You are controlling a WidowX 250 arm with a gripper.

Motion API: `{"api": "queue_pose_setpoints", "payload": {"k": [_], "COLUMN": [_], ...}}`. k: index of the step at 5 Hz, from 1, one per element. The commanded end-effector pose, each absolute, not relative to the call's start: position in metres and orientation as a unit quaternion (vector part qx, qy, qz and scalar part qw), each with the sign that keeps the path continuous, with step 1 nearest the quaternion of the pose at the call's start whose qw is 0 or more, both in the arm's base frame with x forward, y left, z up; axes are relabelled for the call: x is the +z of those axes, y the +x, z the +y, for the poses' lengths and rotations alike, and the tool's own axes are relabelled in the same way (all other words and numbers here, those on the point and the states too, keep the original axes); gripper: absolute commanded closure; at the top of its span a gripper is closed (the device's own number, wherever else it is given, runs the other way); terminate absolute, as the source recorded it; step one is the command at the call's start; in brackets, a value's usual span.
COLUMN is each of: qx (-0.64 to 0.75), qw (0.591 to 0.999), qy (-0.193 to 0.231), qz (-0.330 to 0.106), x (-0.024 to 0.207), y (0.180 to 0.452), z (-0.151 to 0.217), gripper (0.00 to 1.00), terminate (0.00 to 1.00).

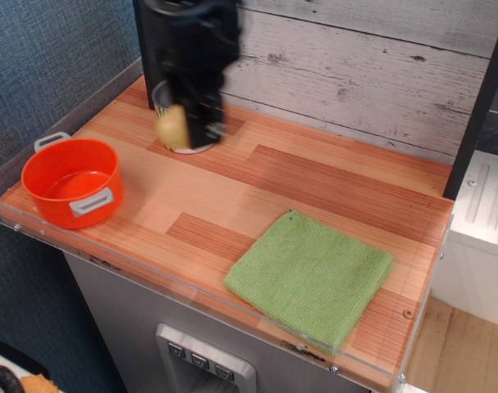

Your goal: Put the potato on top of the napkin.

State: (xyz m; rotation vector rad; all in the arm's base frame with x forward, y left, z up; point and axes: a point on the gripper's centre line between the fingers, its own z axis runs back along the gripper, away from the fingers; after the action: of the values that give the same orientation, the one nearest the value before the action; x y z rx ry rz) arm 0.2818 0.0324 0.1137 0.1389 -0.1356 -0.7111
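My black gripper point(183, 124) is shut on the small yellowish-tan potato point(173, 124) and holds it in the air above the back left of the wooden table, in front of the tin can. The green woven napkin point(310, 277) lies flat near the table's front right edge, well to the right of and below the gripper. The gripper is motion-blurred.
An empty orange bowl point(71, 182) with grey handles stands at the left edge. A tin can point(169, 141) stands at the back left, mostly hidden behind the gripper. A clear acrylic rim point(192, 296) lines the table's front edge. A grey plank wall stands behind.
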Motion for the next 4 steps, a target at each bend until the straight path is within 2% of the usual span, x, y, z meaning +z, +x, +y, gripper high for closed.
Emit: {"api": "queue_pose_setpoints", "payload": {"k": [1, 3, 4], "qx": [-0.417, -0.449, -0.452], "qw": [0.904, 0.890, 0.890], "qy": [0.048, 0.029, 0.036], "qz": [-0.082, -0.071, -0.058], "x": [0.112, 0.075, 0.058], "y": [0.260, 0.252, 0.254], "z": [-0.030, -0.060, -0.064], "gripper": [1.00, 1.00, 1.00], "terminate": [0.00, 0.00, 0.00]}}
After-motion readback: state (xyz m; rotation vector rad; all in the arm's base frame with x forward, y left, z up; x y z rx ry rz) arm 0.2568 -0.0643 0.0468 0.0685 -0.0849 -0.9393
